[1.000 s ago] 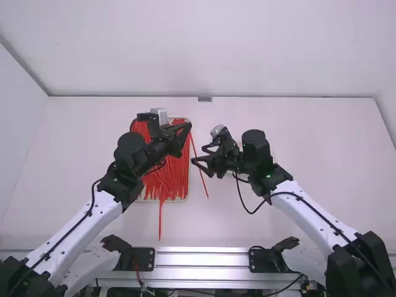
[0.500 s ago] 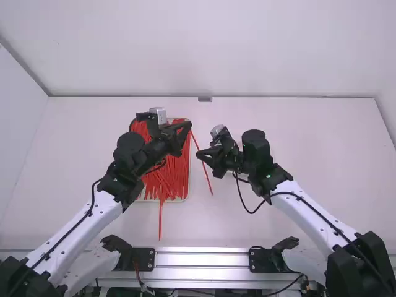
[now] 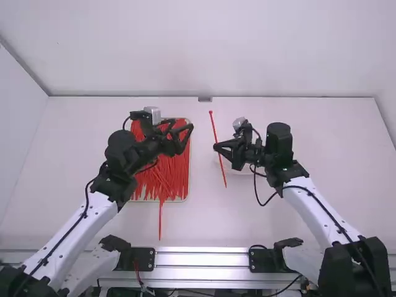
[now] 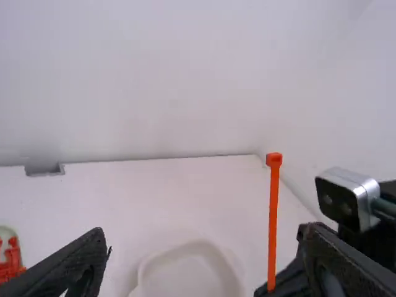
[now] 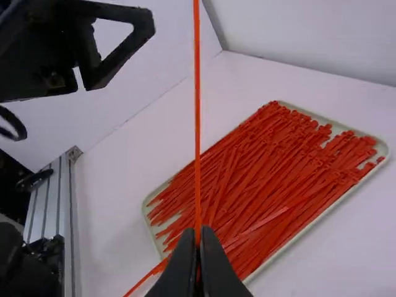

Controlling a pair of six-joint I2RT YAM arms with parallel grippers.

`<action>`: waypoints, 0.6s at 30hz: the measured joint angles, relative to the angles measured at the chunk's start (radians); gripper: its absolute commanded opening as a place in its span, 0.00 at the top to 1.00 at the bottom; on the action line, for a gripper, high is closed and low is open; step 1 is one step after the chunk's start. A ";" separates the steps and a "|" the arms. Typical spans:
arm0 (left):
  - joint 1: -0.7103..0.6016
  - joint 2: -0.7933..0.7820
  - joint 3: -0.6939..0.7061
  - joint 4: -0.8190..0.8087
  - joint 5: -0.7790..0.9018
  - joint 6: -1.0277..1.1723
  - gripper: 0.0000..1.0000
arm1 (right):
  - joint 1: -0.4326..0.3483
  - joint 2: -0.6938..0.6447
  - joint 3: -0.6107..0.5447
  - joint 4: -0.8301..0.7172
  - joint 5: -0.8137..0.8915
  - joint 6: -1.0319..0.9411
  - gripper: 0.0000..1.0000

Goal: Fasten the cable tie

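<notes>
Around the work area: one flat tray (image 3: 189,179) left of centre on the white table (image 3: 322,130), loaded with a pile of red ties (image 3: 162,176), too many to count. One stray tie (image 3: 160,219) sticks out over the tray's near edge onto the table. One shallow white dish (image 4: 185,267) sits on the table below the right claw. Small grey bracket (image 3: 205,99) at the table's far edge.

Left claw (image 3: 183,137) hangs over the tray's far right corner, fingers spread wide, gripping nothing and touching nothing. It sits between the pile and the held tie, near the tie but apart from it.

Right claw (image 5: 197,250) is pinched tight on a single red cable tie (image 3: 213,127), just right of the tray. The grip is about mid-length, with the strap sticking out on both sides of the fingers. The tie is lifted off the table and stands roughly upright, square head on top in the left wrist view. It is straight, not looped, and its tail is not in the head.

Count: 2 arms, 1 tray, 1 dish, 1 tie in the claw, 1 stray, plus the pile.
</notes>
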 measured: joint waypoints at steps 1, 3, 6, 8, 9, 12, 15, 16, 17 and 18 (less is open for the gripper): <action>0.024 -0.005 0.000 0.009 0.053 0.020 0.10 | -0.024 0.000 0.000 0.000 -0.037 -0.004 1.00; 0.050 -0.007 0.000 0.024 0.109 0.034 0.09 | -0.051 0.000 0.000 0.001 -0.084 -0.014 1.00; 0.114 -0.006 0.000 0.087 0.254 0.056 0.10 | -0.093 0.000 0.000 0.015 -0.174 -0.031 1.00; 0.154 -0.005 0.000 0.163 0.357 0.061 0.11 | -0.111 0.000 0.000 0.042 -0.227 -0.035 1.00; 0.164 -0.002 0.000 0.193 0.388 0.060 0.11 | -0.116 0.000 0.000 0.058 -0.250 -0.037 1.00; 0.190 0.039 -0.001 0.384 0.548 0.034 0.12 | -0.117 0.000 0.000 0.128 -0.309 -0.022 1.00; 0.190 0.080 -0.001 0.517 0.633 -0.011 0.12 | -0.103 0.000 0.000 0.188 -0.334 -0.002 1.00; 0.190 0.110 -0.002 0.618 0.687 -0.059 0.12 | -0.090 0.000 0.000 0.226 -0.342 0.019 1.00; 0.190 0.128 -0.002 0.674 0.711 -0.087 0.12 | -0.080 0.000 0.000 0.251 -0.344 0.032 1.00; 0.190 0.136 -0.002 0.700 0.723 -0.105 0.12 | -0.076 0.000 0.000 0.263 -0.344 0.041 1.00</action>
